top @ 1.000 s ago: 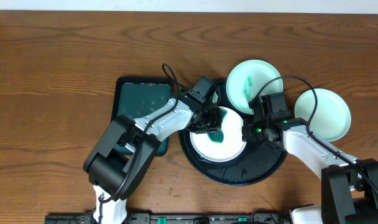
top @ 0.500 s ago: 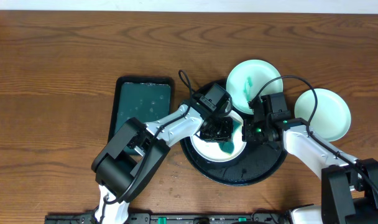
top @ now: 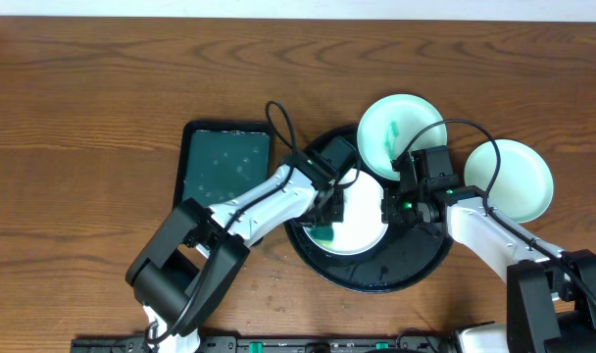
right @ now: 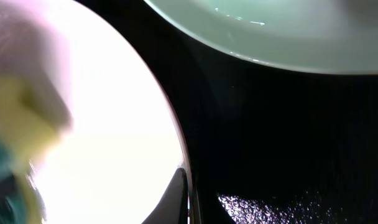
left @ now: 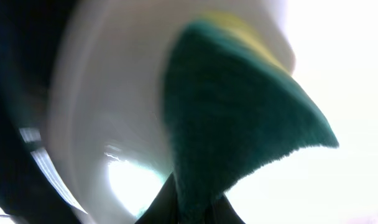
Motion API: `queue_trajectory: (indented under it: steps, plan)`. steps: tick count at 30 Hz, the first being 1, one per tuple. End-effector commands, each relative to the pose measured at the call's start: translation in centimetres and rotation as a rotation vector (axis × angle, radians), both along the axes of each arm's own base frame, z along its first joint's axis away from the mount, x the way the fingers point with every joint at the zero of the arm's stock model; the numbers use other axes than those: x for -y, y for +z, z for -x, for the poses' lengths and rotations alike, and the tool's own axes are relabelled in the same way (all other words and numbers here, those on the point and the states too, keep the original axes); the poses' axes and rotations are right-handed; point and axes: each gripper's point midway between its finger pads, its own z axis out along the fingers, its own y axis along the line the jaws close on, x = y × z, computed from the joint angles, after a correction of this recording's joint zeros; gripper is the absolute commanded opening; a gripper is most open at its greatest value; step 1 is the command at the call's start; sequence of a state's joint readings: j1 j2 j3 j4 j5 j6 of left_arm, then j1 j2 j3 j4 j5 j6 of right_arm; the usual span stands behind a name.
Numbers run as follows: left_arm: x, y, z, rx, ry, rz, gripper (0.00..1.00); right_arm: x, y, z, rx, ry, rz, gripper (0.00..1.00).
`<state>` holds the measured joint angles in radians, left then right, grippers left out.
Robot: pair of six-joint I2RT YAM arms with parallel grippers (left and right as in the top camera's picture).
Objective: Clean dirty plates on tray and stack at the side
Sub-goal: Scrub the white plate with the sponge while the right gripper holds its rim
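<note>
Middle plate [top: 365, 214], white and glossy, flat in the centre of the round black tray [top: 416, 263], with wet beads on the tray's bare floor toward the near side. Pressed onto the plate's left part, a sponge [left: 239, 118], teal face up and yellow side down, pinched by its end in the left gripper [top: 327, 209], jaws narrow around it. At the plate's right edge, the right gripper [top: 394, 208]; from the right wrist view two dark fingers, one on each side of the rim, so clamped on the plate. Behind, a second plate [top: 391, 132] with teal streaks on its left half, overlapping the tray's far rim. Further right, a third plate [top: 519, 181], pale and unmarked, off the tray on the brown wooden table [top: 82, 118]. Left of the black tray, a rectangular green tray [top: 220, 162], wet, partly under the left arm.
</note>
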<state>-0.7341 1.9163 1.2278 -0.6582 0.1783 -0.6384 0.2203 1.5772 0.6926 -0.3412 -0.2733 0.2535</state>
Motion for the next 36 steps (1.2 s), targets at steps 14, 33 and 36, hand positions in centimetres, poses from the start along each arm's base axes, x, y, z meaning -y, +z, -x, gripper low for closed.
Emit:
queue_trajectory:
  steps: [14, 33, 36]
  plan:
    - [3.2, -0.2, -1.4, -0.049, -0.109, 0.319, 0.08, 0.4, -1.6, 1.5, -0.066, -0.003, 0.035, 0.01]
    - [10.3, -0.3, 1.7, -0.049, -0.267, 0.492, 0.08, 0.4, -1.7, 1.7, -0.073, -0.003, 0.036, 0.01]
    - [9.9, -0.7, 1.1, -0.028, -0.239, 0.455, 0.08, 0.4, -1.7, 1.7, -0.073, -0.003, 0.036, 0.01]
